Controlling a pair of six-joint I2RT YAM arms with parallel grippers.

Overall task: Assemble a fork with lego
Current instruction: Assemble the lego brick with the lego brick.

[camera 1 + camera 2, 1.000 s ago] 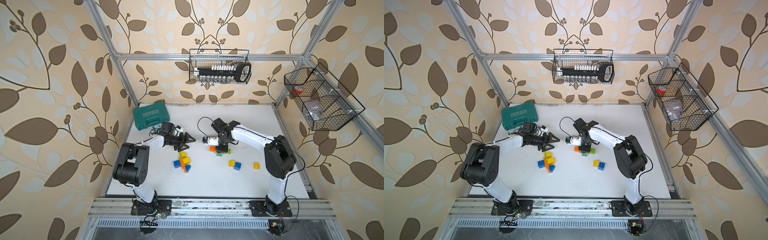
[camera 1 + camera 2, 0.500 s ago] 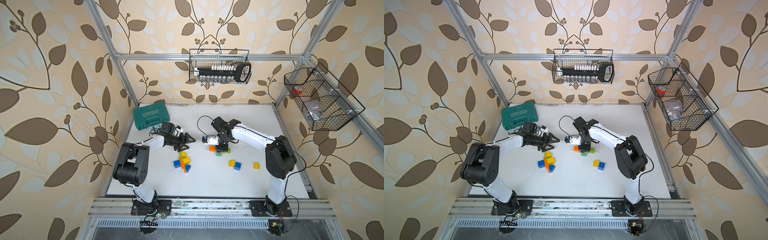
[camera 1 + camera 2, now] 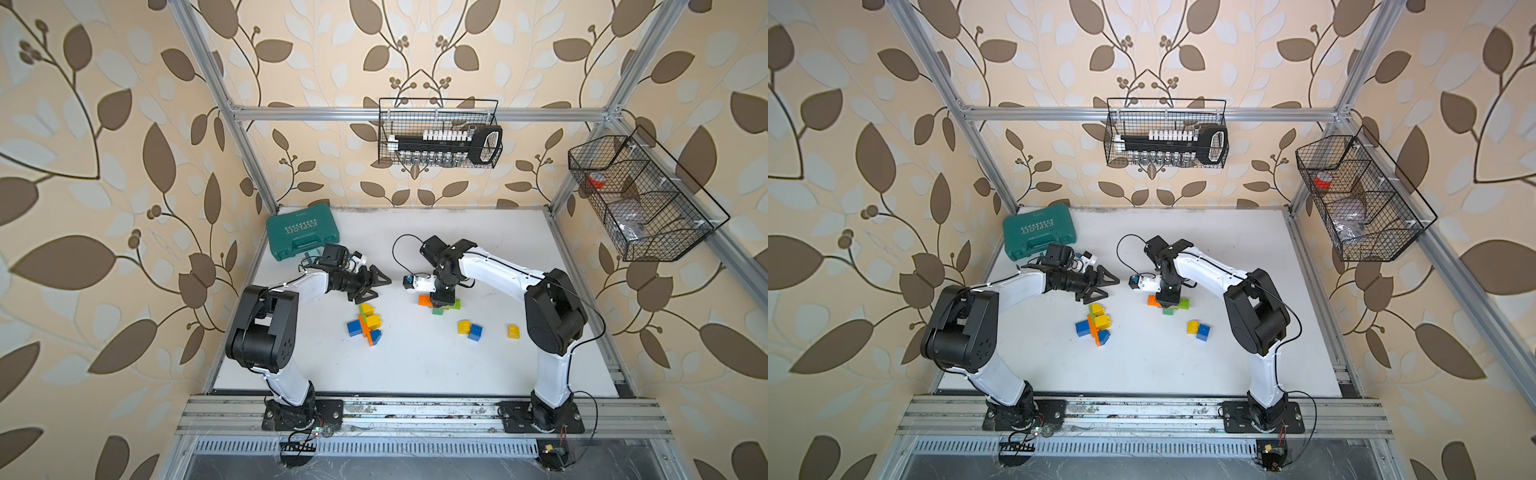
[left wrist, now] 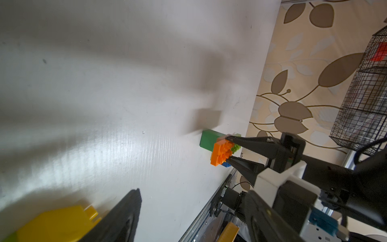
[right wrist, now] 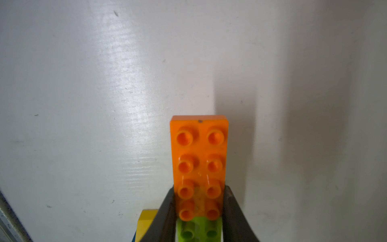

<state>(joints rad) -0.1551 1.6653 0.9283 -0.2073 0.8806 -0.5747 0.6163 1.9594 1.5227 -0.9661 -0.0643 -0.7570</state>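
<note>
Right wrist view: right fingers are clamping the orange brick onto the green brick on the table; left fingers are hanging open. Next, probably, pressing down firmly.

Beige leaf-patterned wallpaper is enclosing the white tabletop; one wire basket is hanging at twelve o'clock, another basket at two o'clock.

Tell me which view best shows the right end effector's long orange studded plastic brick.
Right wrist: the long orange studded plastic brick is close, all eight studs clear, right end effector clamping its sides. Left wrist shows it small; both top views, only an end.
</note>
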